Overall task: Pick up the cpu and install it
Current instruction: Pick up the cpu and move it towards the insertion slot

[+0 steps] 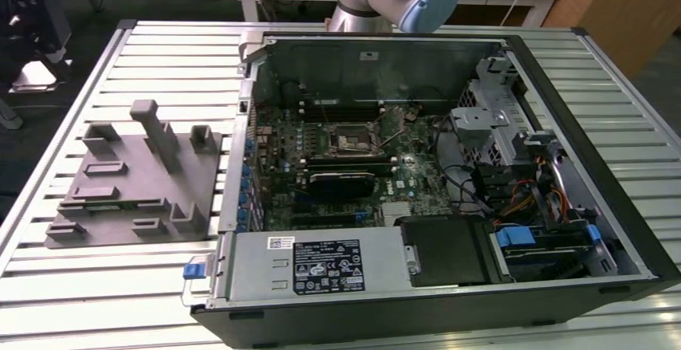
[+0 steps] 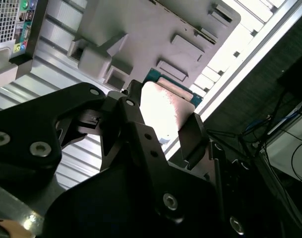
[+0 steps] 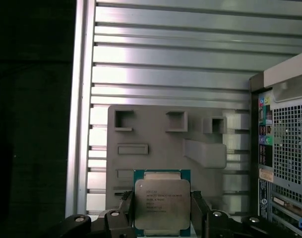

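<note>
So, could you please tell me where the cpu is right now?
In both wrist views the cpu is clamped in the claw, held over the grey tray, which lies on the slatted table beside the open computer case.

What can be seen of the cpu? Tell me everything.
The cpu is a small flat square chip with a silver-grey metal lid that carries faint print, set on a green board whose edge shows as a rim. Its lid squarely faces the first wrist view. The black claw grips it at two opposite edges, with the grey tray beyond it.
</note>
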Robot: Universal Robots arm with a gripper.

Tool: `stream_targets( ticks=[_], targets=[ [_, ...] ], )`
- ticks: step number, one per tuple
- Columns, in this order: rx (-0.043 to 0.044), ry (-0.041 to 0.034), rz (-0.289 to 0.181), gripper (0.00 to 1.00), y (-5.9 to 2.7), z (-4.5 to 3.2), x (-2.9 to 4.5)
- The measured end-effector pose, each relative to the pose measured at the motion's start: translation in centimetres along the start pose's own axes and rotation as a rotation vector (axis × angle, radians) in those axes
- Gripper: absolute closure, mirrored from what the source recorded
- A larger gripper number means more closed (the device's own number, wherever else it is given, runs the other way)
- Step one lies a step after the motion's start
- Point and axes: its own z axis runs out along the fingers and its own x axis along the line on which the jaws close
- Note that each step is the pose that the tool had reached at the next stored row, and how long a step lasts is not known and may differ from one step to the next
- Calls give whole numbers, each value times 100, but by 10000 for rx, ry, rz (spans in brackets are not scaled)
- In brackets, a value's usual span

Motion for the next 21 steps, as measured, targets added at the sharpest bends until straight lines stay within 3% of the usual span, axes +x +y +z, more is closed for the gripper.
stream_targets(
  ticks=[11,21],
  targets=[
    [1,8,1,46,-6,19,-350],
    [-1,26,3,46,-13,42,-755]
  ],
)
